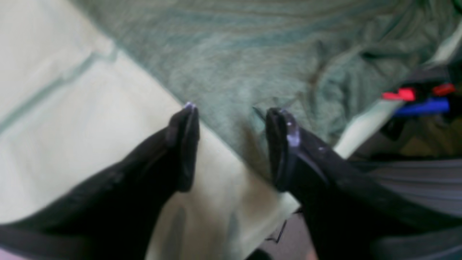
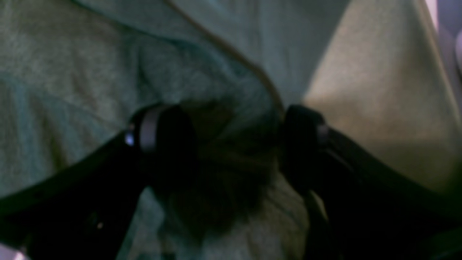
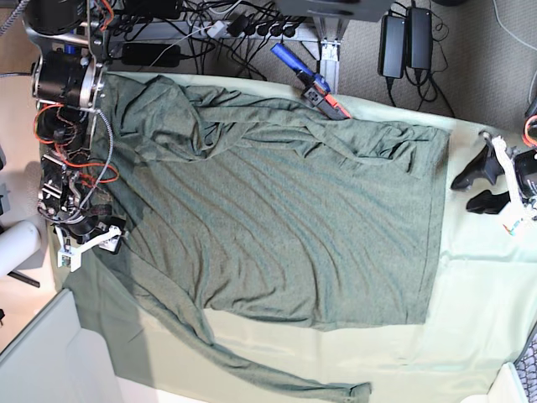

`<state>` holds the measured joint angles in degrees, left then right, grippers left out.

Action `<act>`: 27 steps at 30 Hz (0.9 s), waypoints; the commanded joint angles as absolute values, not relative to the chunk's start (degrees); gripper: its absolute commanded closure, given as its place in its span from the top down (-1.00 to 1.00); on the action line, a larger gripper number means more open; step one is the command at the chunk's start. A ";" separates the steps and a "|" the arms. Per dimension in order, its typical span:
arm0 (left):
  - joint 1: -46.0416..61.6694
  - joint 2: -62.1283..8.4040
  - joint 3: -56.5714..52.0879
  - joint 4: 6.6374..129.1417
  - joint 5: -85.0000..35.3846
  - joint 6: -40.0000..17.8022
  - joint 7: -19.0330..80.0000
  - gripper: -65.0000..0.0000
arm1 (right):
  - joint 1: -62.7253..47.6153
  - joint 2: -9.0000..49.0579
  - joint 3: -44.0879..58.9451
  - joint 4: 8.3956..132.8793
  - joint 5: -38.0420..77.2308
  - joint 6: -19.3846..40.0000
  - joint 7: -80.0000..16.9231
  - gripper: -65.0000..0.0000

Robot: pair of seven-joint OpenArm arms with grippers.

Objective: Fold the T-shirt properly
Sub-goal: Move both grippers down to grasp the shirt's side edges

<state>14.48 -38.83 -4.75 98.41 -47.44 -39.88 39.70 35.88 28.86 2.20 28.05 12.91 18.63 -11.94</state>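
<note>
We note the T-shirt [image 3: 285, 210] lying spread over most of the pale table sheet [image 3: 478, 319]. Its hem edge runs down the right side of the base view. One long sleeve trails along the near edge toward the lower right, and the other lies bunched along the far edge.

The left gripper [image 3: 480, 190] sits at the right of the base view, well above the sheet just beside the hem. In its wrist view its jaws stand apart and hold nothing, with the garment's edge passing below the fingertips [image 1: 187, 119].

The right gripper [image 2: 231, 144] is at the left of the scene, low over the cloth. Its jaws are spread wide. Dark fabric lies bunched between them, but we cannot see any grip on it, so we record it as released.

Risks from here, in our judgement:
- If the left jaws come down and close at the hem, they may catch the sheet along with the hem, since the two lie together. Lifting would then drag the sheet.
- The right side sits on rumpled cloth. Closing there could pinch several layers and carry a crease into the fold.
- The two sleeves lie unevenly, so any fold made before they are laid in is likely to come out lopsided.
- A blue and red tool [image 3: 312, 80] rests at the far edge and could snag lifted fabric.
</note>
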 commanded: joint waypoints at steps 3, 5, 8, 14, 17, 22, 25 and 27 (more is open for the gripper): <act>10.07 -38.85 -5.21 93.58 -48.45 -40.00 34.22 0.11 | 37.30 28.51 2.39 28.82 12.73 19.97 -11.79 0.34; 6.92 -38.54 -4.34 90.35 -48.51 -40.00 33.26 0.11 | 37.30 28.05 2.39 29.06 13.69 20.53 -11.88 0.34; 1.61 -38.57 -1.76 84.99 -48.40 -40.00 33.17 0.11 | 37.30 27.20 2.39 29.15 14.61 21.06 -12.97 0.34; -10.02 -36.23 4.82 74.00 -44.77 -40.00 27.00 0.11 | 37.28 25.50 2.39 29.12 14.59 21.04 -13.76 0.34; -16.25 -32.77 7.42 66.61 -42.50 -40.00 26.33 0.11 | 37.26 25.54 2.39 29.12 14.57 21.04 -13.76 0.34; -24.47 -26.72 11.62 52.18 -36.47 -40.00 22.48 0.11 | 37.28 25.54 2.39 29.15 14.55 21.04 -13.76 0.34; -27.92 -23.99 12.36 43.92 -31.59 -40.00 17.61 0.11 | 37.28 25.54 2.39 29.12 14.55 21.04 -13.74 0.34; -29.56 -22.70 12.36 39.88 -29.78 -40.00 16.03 0.11 | 37.28 25.56 2.39 29.15 14.41 21.02 -13.74 0.34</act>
